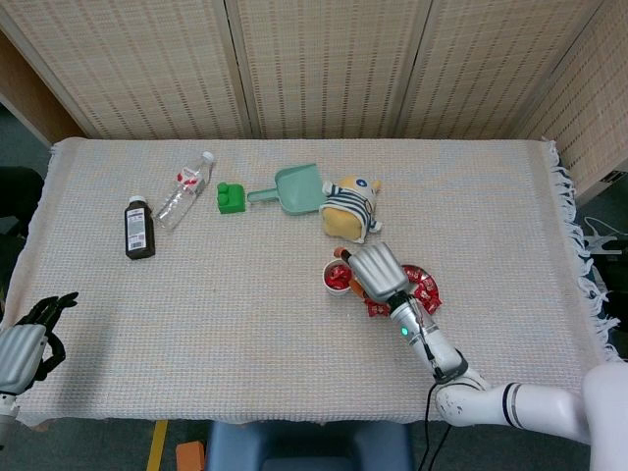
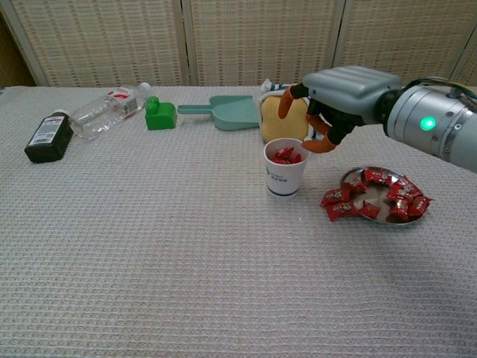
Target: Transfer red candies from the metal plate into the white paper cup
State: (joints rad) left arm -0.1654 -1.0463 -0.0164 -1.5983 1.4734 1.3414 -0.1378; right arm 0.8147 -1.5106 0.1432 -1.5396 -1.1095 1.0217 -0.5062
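Note:
The white paper cup (image 2: pixel 286 173) stands upright mid-table with red candies (image 2: pixel 285 155) inside; it also shows in the head view (image 1: pixel 336 278). To its right lies the metal plate (image 2: pixel 348 176) heaped with red candies (image 2: pixel 395 195), and a few candies (image 2: pixel 337 204) lie at its left edge. My right hand (image 2: pixel 335 95) hovers above and just right of the cup, between cup and plate, fingers spread and curved, holding nothing. Seen from the head view, the right hand (image 1: pixel 379 270) covers part of the plate. My left hand (image 1: pixel 27 345) hangs off the table's near left corner, empty.
A yellow striped plush toy (image 2: pixel 279 118) sits right behind the cup. Further back left lie a green scoop (image 2: pixel 227 113), a green block (image 2: pixel 159 115), a clear plastic bottle (image 2: pixel 108 108) and a dark bottle (image 2: pixel 48 136). Woven screens close the back.

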